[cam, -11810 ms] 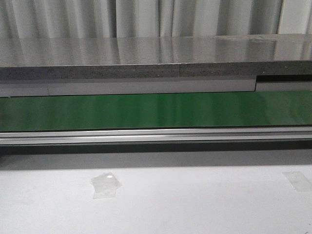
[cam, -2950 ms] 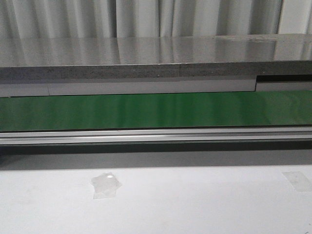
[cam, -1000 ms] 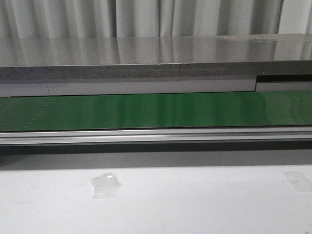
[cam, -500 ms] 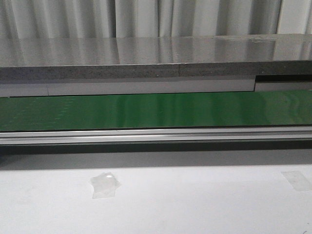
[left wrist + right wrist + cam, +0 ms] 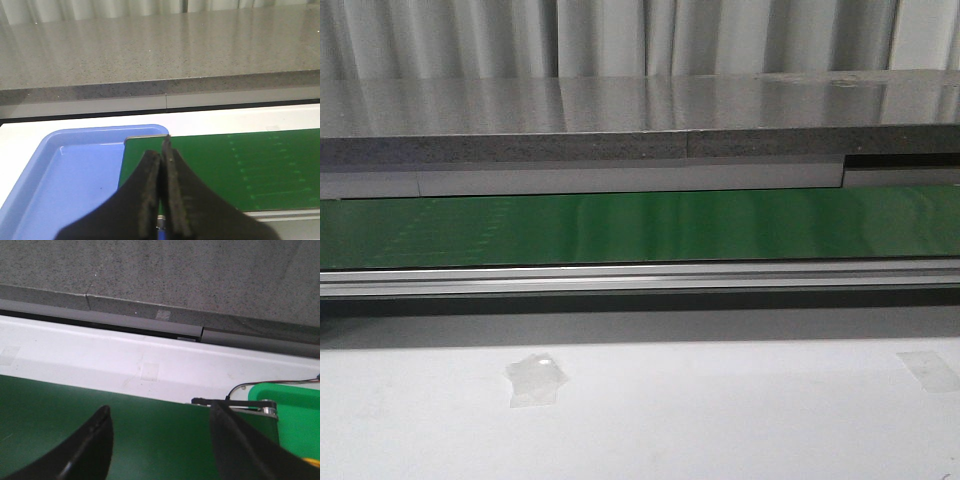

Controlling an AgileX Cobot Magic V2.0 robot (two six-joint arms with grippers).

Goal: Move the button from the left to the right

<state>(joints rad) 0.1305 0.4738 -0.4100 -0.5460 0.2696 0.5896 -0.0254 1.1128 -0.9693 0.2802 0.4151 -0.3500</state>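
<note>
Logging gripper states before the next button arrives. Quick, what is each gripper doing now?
Left gripper: closed, holding nothing visible, beside the blue tray.
Right gripper: open, empty, over the green belt.

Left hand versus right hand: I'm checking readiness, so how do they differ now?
The left hand is shut, fingers pressed together; the right hand is open with a wide gap. The left hand is beside a blue tray; the right hand is beside a green bin. Both hang above the green belt, holding nothing.
</note>
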